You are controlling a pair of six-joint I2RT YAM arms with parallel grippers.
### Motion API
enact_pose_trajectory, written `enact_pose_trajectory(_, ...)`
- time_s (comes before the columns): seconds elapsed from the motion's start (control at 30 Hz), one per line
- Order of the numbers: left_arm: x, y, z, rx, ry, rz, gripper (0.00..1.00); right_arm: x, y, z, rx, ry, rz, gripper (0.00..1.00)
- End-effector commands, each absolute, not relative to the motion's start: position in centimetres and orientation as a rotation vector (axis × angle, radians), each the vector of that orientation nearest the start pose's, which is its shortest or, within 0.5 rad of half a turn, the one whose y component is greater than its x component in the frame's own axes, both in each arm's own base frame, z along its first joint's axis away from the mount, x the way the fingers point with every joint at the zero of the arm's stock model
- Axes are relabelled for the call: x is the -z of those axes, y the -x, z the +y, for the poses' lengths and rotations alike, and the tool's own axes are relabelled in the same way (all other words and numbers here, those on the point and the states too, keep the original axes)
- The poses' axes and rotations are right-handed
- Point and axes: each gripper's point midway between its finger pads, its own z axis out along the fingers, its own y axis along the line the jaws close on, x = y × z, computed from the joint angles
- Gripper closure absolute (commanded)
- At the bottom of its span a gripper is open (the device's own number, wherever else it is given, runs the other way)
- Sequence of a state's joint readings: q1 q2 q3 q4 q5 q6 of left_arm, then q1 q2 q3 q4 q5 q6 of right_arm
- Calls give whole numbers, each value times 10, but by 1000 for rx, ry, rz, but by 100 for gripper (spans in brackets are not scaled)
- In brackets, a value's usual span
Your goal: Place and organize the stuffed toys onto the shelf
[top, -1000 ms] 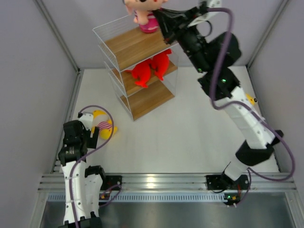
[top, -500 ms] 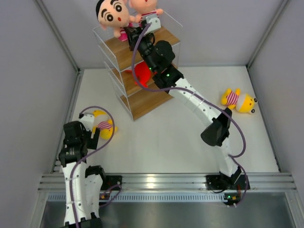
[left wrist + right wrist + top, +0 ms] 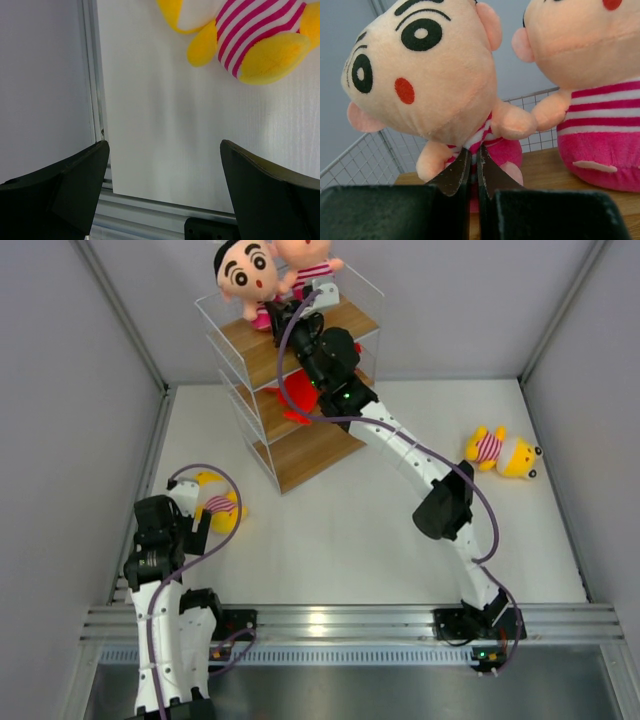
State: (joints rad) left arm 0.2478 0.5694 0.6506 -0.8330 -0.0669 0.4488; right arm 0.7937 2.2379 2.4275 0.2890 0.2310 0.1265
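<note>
The shelf (image 3: 300, 455) stands at the back of the table, with two boy dolls on its top board (image 3: 545, 165). My right gripper (image 3: 283, 318) (image 3: 475, 156) is shut on the striped shirt of the left boy doll (image 3: 246, 272) (image 3: 427, 75). The second boy doll (image 3: 308, 262) (image 3: 592, 65) sits close to its right. The red sharks (image 3: 296, 400) lie on the middle board, partly hidden by my right arm. One yellow figure (image 3: 222, 506) (image 3: 250, 40) lies just ahead of my open left gripper (image 3: 192, 522) (image 3: 165, 150). Another yellow figure (image 3: 503, 452) lies at the right.
Grey walls (image 3: 80, 390) enclose the white table on three sides. A metal rail (image 3: 330, 620) runs along the near edge by the arm bases. The shelf's white wire frame (image 3: 375, 150) rises behind the dolls.
My right arm has swung left and stretched over the shelf top. The held boy doll has come into view left of the other doll. The left arm has not moved.
</note>
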Motion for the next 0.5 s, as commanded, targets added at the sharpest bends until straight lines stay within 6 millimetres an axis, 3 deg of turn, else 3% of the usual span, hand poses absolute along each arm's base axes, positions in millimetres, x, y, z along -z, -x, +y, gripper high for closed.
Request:
enact_pose_trajectory(0.0, -140, -181, 74, -414, -215, 2337, 1, -534, -472, 431, -759, 123, 1046, 100)
enact_pose_trajectory(0.13, -140, -181, 75, -419, -213, 2338, 1, -528, -476, 431, -746, 127, 1064, 100)
enact_pose_trajectory(0.23, -140, -181, 75, -420, -213, 2340, 1, -529, -474, 431, -754, 137, 1066, 82)
enact_pose_trajectory(0.27, -140, -181, 75, -418, -212, 2338, 1, -530, -472, 432, -762, 139, 1066, 69)
enact_pose_trajectory(0.37, -140, -181, 75, -418, -212, 2338, 1, -534, -469, 430, -767, 142, 1062, 58)
enact_pose_trajectory(0.47, -139, -181, 75, -417, -214, 2339, 1, -543, -463, 423, -766, 135, 1053, 53)
